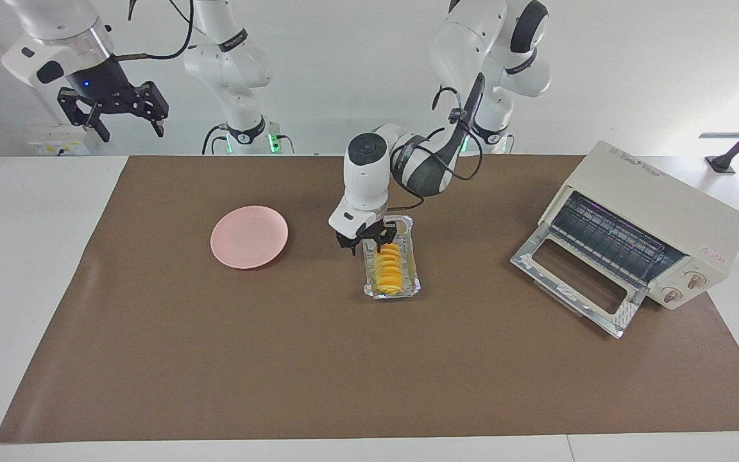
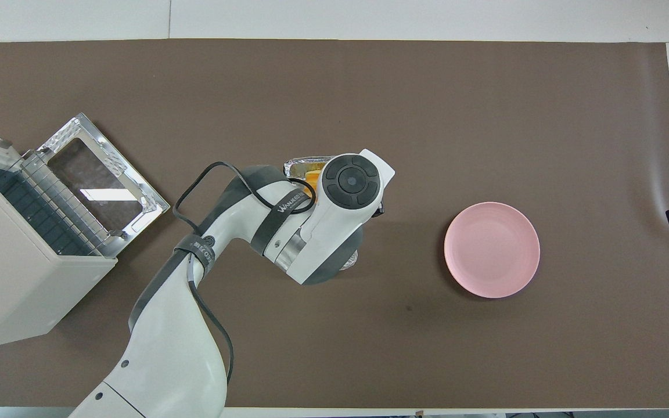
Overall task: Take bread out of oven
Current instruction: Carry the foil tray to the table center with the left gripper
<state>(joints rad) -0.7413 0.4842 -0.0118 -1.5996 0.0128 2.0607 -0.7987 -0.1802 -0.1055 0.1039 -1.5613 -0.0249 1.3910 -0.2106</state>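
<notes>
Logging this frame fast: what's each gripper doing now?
Left gripper: at the foil tray holding the bread; jaws opening.
Right gripper: open, empty, waiting raised.

Plain white wall [image 1: 344,77] along the robots' end of the room. White bench [image 1: 16,289] spread with a large brown mat [image 1: 280,359], white margins showing on every side. Bright daylight spilling in at the left arm's end. Small black stand [image 1: 738,151] on the bench there; pale wall socket box [image 1: 55,147] at the right arm's end.
</notes>
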